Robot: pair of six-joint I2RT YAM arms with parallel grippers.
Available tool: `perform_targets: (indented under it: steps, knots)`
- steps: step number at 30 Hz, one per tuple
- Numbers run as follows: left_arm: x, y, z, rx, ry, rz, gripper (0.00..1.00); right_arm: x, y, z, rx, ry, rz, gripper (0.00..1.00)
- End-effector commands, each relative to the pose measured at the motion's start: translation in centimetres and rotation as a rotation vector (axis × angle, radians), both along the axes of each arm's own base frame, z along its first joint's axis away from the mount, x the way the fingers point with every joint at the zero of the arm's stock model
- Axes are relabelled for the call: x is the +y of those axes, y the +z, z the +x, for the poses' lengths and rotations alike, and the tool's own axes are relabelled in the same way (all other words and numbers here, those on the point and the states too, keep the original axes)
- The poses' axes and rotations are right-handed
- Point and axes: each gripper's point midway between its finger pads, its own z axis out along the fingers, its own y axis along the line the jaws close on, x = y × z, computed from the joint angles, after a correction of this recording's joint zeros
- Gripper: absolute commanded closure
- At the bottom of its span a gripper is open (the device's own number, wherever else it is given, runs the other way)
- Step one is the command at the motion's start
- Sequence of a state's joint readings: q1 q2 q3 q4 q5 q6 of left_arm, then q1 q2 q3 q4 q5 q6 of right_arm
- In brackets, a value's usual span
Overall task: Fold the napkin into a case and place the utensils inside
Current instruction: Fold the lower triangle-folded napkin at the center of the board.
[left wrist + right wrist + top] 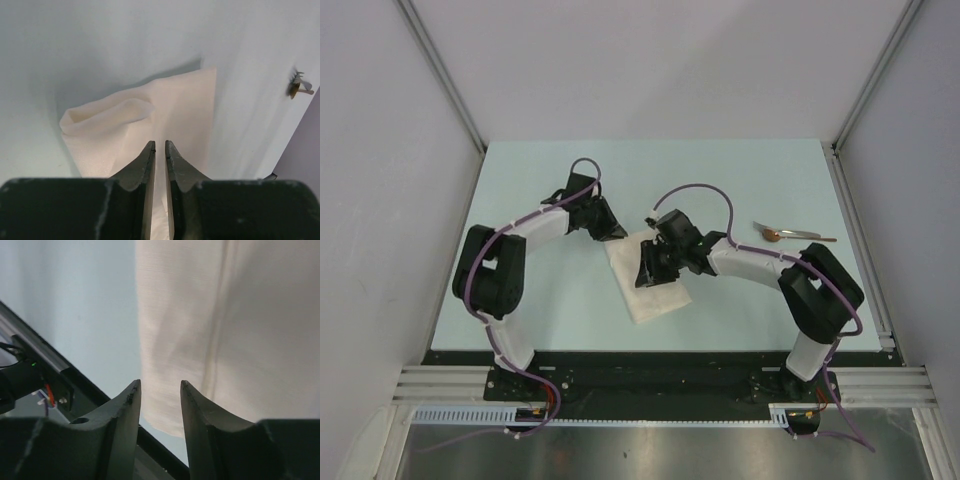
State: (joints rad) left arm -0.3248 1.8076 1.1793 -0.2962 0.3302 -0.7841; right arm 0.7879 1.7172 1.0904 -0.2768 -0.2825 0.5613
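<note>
The white napkin [655, 293] lies partly folded on the table's middle, one layer bulging up at its left in the left wrist view [175, 107]. My left gripper [611, 231] sits at the napkin's far left corner; its jaws [160, 144] are almost closed, with nothing held and the napkin beyond them. My right gripper [647, 268] hovers over the napkin's middle, jaws [160, 383] apart and empty, with the napkin [230, 315] beyond them. The brown spoon [795, 234] and a silver fork lie to the far right, and also show small in the left wrist view [299, 85]. No finished case shows.
The pale blue-green table [540, 190] is walled by white panels at the back and sides. A black rail and aluminium frame [650, 375] run along the near edge; the rail also shows in the right wrist view [80, 382].
</note>
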Motion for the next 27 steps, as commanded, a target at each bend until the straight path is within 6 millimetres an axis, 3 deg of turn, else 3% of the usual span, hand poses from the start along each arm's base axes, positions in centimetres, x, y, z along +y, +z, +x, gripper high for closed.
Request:
perform_targets:
  steps: [1,3,10,11,13,19,25,27]
  knots:
    - [-0.2,-2.0,-0.2,0.028,-0.031,0.005,0.83,4.6,1.8,-0.5,0.050,0.076,0.221,0.64]
    - [-0.5,-2.4,0.2,0.037,-0.034,-0.002,0.84,6.3,2.9,-0.2,0.062,0.105,0.328,0.73]
    - [-0.3,-3.8,0.0,0.061,-0.022,0.005,0.87,9.1,2.5,2.6,0.148,0.124,0.560,1.00]
    - [-0.2,-4.3,-0.4,0.073,-0.019,0.008,0.87,9.3,1.5,3.2,0.161,0.117,0.564,1.00]
    - [0.0,-4.5,-0.5,0.074,-0.017,0.012,0.87,9.7,1.7,4.5,0.147,0.121,0.571,1.00]
    - [0.3,-5.5,-1.0,0.097,-0.013,0.028,0.88,9.8,-0.7,6.0,0.191,0.088,0.544,1.00]
    - [0.7,-5.9,-1.0,0.105,-0.004,0.042,0.89,8.7,-4.0,5.1,0.276,0.048,0.476,1.00]
    - [0.7,-6.1,-1.1,0.108,-0.006,0.040,0.89,8.5,-4.2,4.4,0.300,0.047,0.473,1.00]
